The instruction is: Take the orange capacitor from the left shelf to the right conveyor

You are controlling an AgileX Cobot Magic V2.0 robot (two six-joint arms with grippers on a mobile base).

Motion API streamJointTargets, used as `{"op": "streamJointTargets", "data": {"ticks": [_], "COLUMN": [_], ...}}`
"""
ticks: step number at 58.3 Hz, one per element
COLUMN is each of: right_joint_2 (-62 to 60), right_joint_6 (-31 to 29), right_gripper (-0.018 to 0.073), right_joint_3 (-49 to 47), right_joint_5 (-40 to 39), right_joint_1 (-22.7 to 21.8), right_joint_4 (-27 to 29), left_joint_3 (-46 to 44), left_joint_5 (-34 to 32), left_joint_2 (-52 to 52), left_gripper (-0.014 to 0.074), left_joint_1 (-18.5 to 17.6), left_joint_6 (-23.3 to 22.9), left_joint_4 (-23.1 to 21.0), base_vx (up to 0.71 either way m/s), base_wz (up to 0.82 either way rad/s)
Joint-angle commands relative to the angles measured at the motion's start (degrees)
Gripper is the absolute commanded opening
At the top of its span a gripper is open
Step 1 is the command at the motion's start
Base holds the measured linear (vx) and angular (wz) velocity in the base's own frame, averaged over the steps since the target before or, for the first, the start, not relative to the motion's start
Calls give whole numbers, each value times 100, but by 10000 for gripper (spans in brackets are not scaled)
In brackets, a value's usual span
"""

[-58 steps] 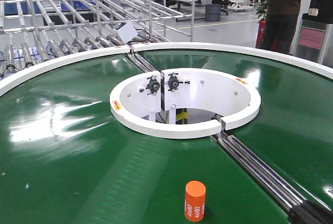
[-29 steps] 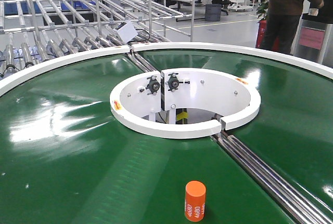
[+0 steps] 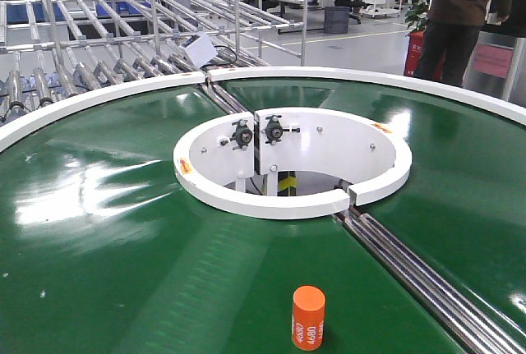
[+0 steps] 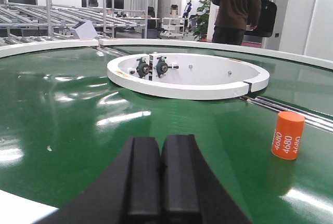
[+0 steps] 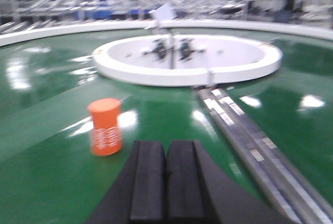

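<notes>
While both the left gripper (image 4: 162,174) and right gripper (image 5: 166,180) sit pressed closed and empty, the orange capacitor (image 3: 308,317) stands upright on the right conveyor (image 3: 107,231), where a careless brush could likely topple it.

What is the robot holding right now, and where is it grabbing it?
Nothing. Both end effectors, left and right, are shut with nothing between them. The orange capacitor stands alone on the green conveyor.

front view high, wrist views low, conveyor (image 3: 123,231) shared
</notes>
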Motion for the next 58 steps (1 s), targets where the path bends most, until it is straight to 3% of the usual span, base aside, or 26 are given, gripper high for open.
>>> {"op": "streamJointTargets", "data": {"ticks": [1, 10, 58], "right_joint_2": [-485, -1466, -1410], "right_joint_6": [87, 261, 296], "right_gripper": [-11, -11, -11], "right_joint_3": [61, 61, 61], "right_joint_5": [-133, 553, 620], "right_joint_1": [-502, -925, -907], "right_joint_4": [-313, -421, -415], "left_joint_3": [-171, -171, -171], "left_joint_5": [-472, -472, -466], "left_joint_2": [-29, -23, -29], "left_gripper": [-6, -6, -6], "left_joint_1": [-44, -44, -44], "left_joint_6": [-32, -32, -32], "left_joint_4": [-23, -23, -23], "base_vx": [0, 0, 0], "base_wz": [0, 0, 0]}}
